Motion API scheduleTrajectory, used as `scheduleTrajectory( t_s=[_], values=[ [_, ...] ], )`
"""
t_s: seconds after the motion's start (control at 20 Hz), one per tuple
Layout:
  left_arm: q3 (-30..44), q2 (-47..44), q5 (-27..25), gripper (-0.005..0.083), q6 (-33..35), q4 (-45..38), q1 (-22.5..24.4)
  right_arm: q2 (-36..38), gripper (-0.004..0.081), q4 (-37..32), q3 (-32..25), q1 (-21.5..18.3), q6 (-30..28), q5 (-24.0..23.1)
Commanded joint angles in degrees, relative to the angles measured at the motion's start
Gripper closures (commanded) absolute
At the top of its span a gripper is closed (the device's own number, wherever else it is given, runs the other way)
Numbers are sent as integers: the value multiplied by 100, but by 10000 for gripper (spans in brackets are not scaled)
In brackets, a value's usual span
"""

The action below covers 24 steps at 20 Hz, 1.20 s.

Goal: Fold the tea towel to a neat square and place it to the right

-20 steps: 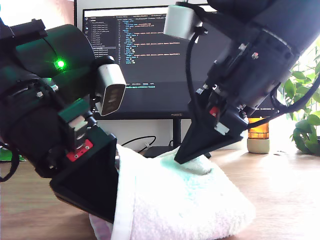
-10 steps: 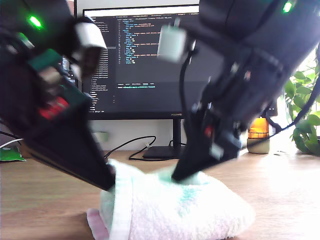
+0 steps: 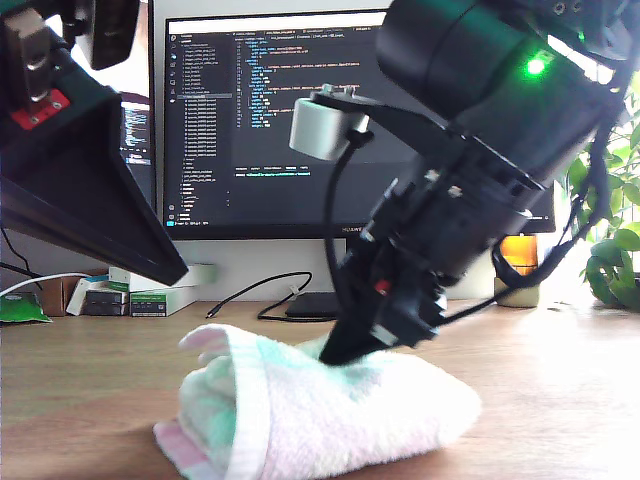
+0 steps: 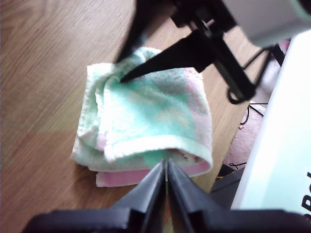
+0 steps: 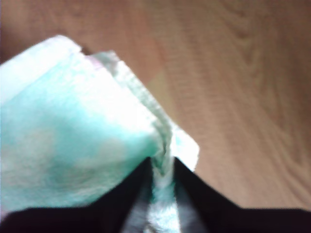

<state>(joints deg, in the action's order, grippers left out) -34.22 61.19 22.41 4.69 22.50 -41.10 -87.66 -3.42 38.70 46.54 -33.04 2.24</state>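
Tea towel (image 3: 320, 410) lies folded in a soft heap on the wooden counter (image 3: 560, 400), mint side up with a pink band at the edge. My second gripper (image 3: 335, 352) has its jaws pinched on a towel fold. My first gripper (image 4: 166, 180) hangs above the towel, jaws closed and empty.
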Motion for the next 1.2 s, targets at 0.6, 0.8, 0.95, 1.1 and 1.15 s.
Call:
scheduleTrajectory(
  t_s=[0.6,0.8,0.95,1.1,1.15],
  values=[
    [103,-55,-321,797,-17,-76,13,44,524,92,793,-9,616,-977],
    [107,-74,-811,797,-20,-280,13,579,775,876,876,-59,1631,-1016],
    [162,-205,-1014,797,-59,-699,13,1053,782,1375,874,-160,2426,-1016],
    [319,-407,-1248,797,-195,-1244,11,1589,782,1394,787,-170,2957,-1021],
    [385,-479,-1266,797,-203,-1373,11,1755,782,1381,732,-155,3143,-1029]
  ],
)
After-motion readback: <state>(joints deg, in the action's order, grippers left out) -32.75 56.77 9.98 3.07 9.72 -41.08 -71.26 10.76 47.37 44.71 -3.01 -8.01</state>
